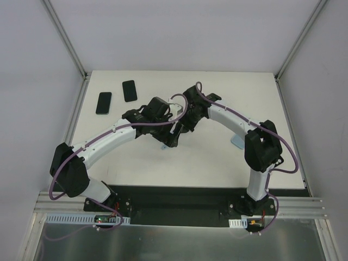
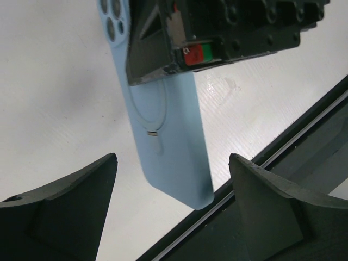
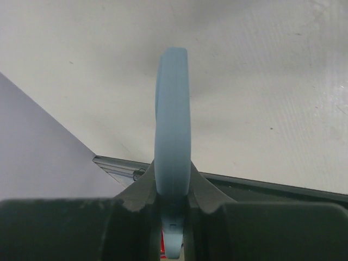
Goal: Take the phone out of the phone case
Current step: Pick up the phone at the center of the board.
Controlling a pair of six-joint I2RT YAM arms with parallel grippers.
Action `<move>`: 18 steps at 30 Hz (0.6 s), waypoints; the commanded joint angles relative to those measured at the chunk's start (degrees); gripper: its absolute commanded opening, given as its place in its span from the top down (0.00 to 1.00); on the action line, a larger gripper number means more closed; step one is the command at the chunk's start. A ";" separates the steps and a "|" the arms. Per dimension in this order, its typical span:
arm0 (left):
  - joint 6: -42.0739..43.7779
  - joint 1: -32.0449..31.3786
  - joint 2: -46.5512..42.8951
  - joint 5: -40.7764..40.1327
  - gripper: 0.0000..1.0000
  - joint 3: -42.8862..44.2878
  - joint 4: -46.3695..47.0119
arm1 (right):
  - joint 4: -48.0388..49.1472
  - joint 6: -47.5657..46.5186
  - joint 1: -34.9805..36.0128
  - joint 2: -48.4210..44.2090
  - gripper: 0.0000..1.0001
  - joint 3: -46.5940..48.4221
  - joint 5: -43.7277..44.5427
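Note:
My right gripper (image 3: 173, 175) is shut on a light blue phone case (image 3: 173, 119), held edge-on above the table. In the left wrist view the case's back (image 2: 168, 136) shows, with a ring mark and camera lenses (image 2: 111, 16) in its cutout. The screen side is hidden, so the phone itself does not show. My left gripper (image 2: 173, 157) is open, with one finger on each side of the case's lower end and not touching it. In the top view both grippers meet at mid-table, left (image 1: 167, 137) and right (image 1: 182, 126), and a bit of the case (image 1: 163, 147) peeks out below.
Two black phones (image 1: 104, 103) (image 1: 129, 91) lie flat at the table's far left. A small light blue object (image 1: 237, 142) lies on the right, beside the right arm. The table's front edge and black rail (image 2: 283, 163) run just beyond the case.

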 commanded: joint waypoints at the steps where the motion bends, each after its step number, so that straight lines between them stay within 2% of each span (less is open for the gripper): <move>1: 2.39 -1.26 -1.52 -1.81 0.18 1.19 0.15 | -10.50 0.40 0.19 -2.47 0.99 0.64 -0.44; 7: 3.00 -1.97 -0.47 -3.04 0.19 2.16 0.15 | -13.67 0.49 0.19 -3.44 0.99 1.78 0.26; 12: 3.36 -3.81 0.58 -2.78 0.23 3.91 -0.03 | -14.72 1.55 0.10 -2.39 0.99 2.39 -1.58; 18: 3.36 -8.47 1.29 -8.49 0.26 4.00 -0.47 | -27.01 1.20 -0.42 2.27 0.99 12.57 0.78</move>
